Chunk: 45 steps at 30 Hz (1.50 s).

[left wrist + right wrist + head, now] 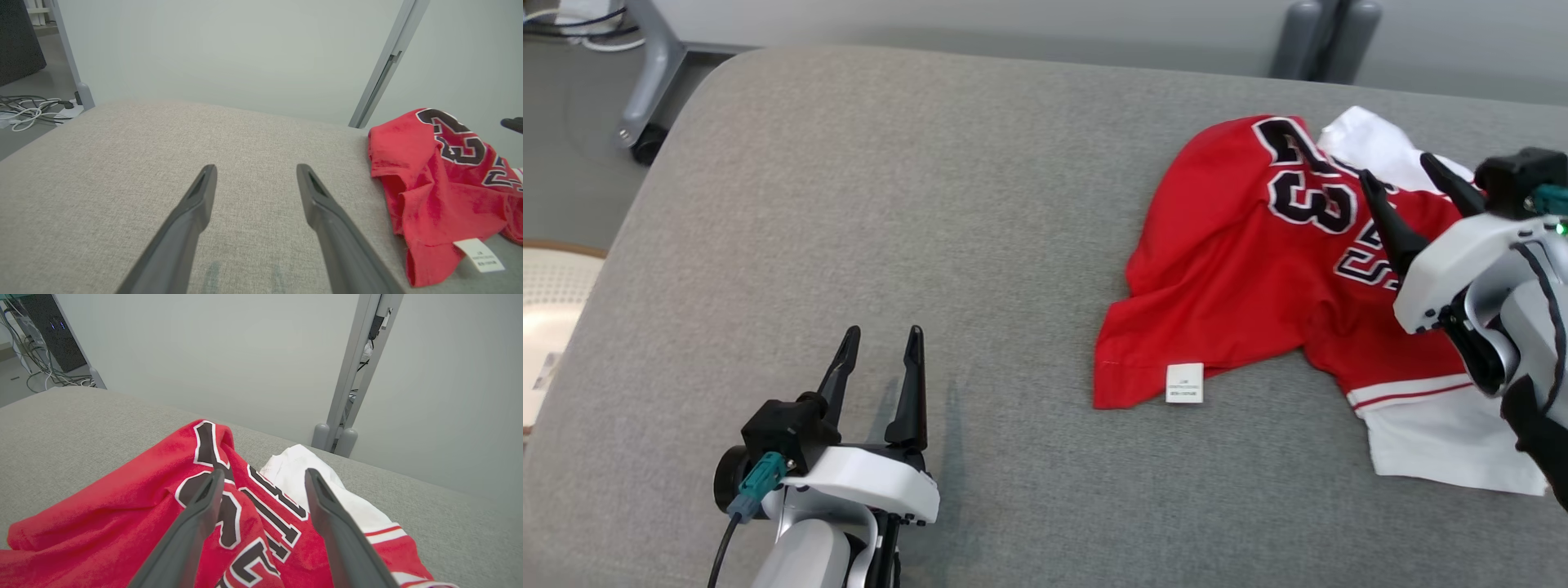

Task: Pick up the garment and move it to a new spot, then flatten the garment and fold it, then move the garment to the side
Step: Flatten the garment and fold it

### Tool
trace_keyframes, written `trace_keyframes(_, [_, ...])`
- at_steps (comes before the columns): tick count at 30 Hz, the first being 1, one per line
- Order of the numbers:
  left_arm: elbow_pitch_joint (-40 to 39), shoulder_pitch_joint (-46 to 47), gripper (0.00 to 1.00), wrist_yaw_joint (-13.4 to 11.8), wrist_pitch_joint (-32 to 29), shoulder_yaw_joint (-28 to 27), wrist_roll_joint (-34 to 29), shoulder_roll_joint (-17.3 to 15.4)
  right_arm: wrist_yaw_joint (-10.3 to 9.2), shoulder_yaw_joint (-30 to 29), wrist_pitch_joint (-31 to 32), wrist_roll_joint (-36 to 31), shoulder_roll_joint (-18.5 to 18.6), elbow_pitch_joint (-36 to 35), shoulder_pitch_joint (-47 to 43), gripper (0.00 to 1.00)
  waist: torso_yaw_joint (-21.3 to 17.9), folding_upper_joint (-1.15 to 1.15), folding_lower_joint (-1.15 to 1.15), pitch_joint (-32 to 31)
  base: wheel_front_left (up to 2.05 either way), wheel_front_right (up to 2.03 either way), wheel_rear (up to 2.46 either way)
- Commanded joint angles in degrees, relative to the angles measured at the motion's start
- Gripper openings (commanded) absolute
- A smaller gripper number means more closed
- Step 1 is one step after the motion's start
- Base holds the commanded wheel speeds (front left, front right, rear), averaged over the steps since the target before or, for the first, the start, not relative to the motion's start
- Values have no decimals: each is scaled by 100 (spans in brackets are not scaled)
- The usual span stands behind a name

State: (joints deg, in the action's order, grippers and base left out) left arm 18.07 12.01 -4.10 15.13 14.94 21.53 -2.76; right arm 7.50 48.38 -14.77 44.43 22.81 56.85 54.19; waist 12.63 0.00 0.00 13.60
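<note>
Garment [1241, 269] on table [931, 204], at right; left end effector [884, 331] well left.

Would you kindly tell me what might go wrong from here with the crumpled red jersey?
1. The red jersey lies bunched in overlapping folds; the open right end effector above it might pinch several layers, spoiling the flattening.
2. The left end effector sits open over bare grey cushion, apart from the cloth; a one-sided pull may drag and twist the jersey.

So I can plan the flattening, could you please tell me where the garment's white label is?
In the head view, the white label lies at the near hem of the red garment, on the grey cushion, right of centre.
</note>
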Motion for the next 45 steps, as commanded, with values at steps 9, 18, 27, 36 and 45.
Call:
trace_keyframes(9, [1, -200, 100, 46, -1, -253, -189, -24, -2, -2484, -48, -757, 170, -1787, -2221, 100, -655, 0, 0, -334, 0, 0, 0])
trace_keyframes(18, [35, -292, 100, 128, -1, -373, -317, -26, -1, -3964, 157, -1581, -161, -2565, -4035, 100, -1054, 0, 0, -387, 0, 0, 0])
trace_keyframes(27, [93, -184, 100, 186, -1, -347, -337, -26, -2, -4266, 599, -1849, -512, -2806, -4123, 100, -1067, 0, 0, -351, 0, 0, 0])
trace_keyframes(36, [135, -113, 100, 201, -1, -285, -337, -26, -1, -4626, 1075, -2096, -582, -2173, -3408, 100, -840, 0, 0, -283, 0, 0, 0])
trace_keyframes(45, [163, -78, 100, 183, -1, -228, -300, -25, -1, -3884, 2178, -1745, -276, -1409, -2809, 100, -598, 0, 0, -186, 0, 0, 0])
